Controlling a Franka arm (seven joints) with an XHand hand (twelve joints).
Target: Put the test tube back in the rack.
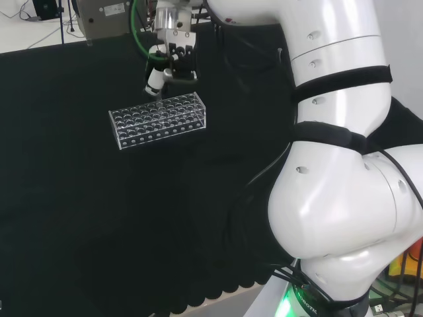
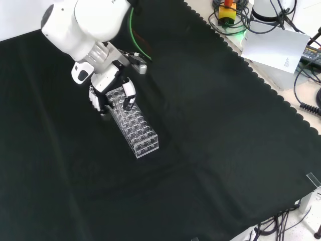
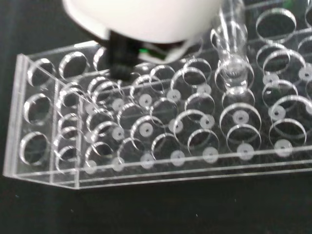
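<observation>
A clear plastic rack (image 1: 158,119) with several rows of round holes lies on the black cloth, left of the arm's links in the head view. The black and white hand (image 1: 170,63) hangs just above the rack's far side, fingers curled on a clear test tube. In the front view the hand (image 2: 111,88) stands over the upper end of the rack (image 2: 136,128). Seen from the wrist, the test tube (image 3: 228,48) points down, tilted slightly, its rounded tip at the mouth of a hole in the rack (image 3: 146,126). A blurred white part of the hand (image 3: 146,17) covers some of the holes.
The cloth's scalloped edge (image 2: 261,80) runs along the right of the front view, with a white sheet of paper (image 2: 273,47) and cables beyond it. A grey box (image 1: 106,16) stands behind the cloth in the head view. Bare cloth surrounds the rack.
</observation>
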